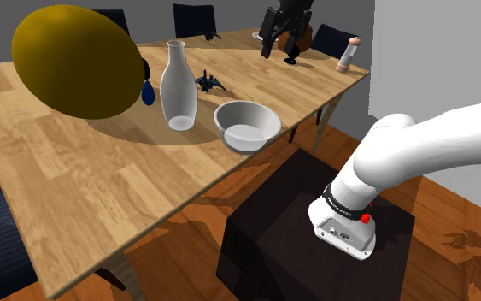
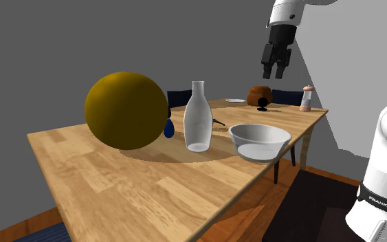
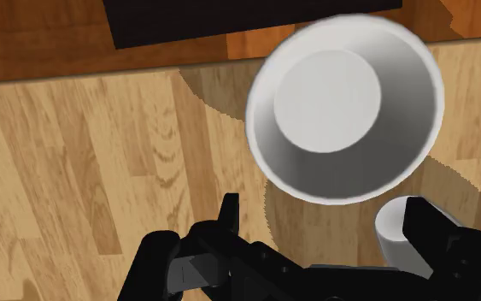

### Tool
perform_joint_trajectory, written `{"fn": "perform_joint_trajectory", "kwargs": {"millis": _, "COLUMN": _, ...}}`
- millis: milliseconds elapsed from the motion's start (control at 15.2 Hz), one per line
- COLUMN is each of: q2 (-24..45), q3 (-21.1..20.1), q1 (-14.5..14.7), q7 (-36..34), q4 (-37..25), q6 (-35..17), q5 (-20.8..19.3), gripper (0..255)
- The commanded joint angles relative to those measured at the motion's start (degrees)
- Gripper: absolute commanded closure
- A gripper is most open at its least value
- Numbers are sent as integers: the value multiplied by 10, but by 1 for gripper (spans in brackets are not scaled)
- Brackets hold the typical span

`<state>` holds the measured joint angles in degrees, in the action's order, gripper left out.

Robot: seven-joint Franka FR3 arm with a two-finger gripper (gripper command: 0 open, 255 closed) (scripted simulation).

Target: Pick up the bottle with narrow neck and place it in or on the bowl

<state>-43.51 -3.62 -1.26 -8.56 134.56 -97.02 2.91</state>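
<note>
A pale wooden table (image 1: 102,197) runs from the upper right of the shoulder view down to its lower left. At upper left sits a big olive-yellow ball (image 1: 76,60), with a small blue thing (image 1: 148,92) just beside its right edge. A small dark figure (image 1: 207,83) stands near top centre. A pink-and-white grinder-like piece (image 1: 348,56) stands at upper right. A dark blue chair (image 1: 194,19) shows at the top edge. Right of centre in the second exterior view, a brown lump (image 2: 259,95) sits near a white plate (image 2: 236,101). The reddish wooden floor (image 1: 452,231) shows at lower right.

I saw open air above the bottle (image 1: 178,85) and the bowl (image 1: 247,126) just beside it. A big yellow ball (image 1: 78,61) crowded the bottle's other side; a small dark figure (image 1: 207,83) stood close behind. Toward the stand, the bench (image 1: 76,197) gave free room.
</note>
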Motion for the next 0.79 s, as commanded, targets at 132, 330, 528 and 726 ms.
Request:
{"fn": "perform_joint_trajectory", "kwargs": {"millis": 132, "q2": 45, "q3": -15, "q1": 4, "q7": -15, "q4": -32, "q6": -7, "q5": 7, "gripper": 0}}
{"fn": "perform_joint_trajectory", "kwargs": {"millis": 330, "q2": 113, "q3": -37, "q1": 7, "q7": -38, "q4": -86, "q6": -14, "q5": 13, "gripper": 0}}
{"fn": "perform_joint_trajectory", "kwargs": {"millis": 528, "q2": 181, "q3": -58, "q1": 10, "q7": -62, "q4": -145, "q6": -15, "q5": 14, "gripper": 0}}
{"fn": "perform_joint_trajectory", "kwargs": {"millis": 726, "q2": 251, "q3": -78, "q1": 13, "q7": -87, "q4": -211, "q6": -11, "q5": 11, "gripper": 0}}
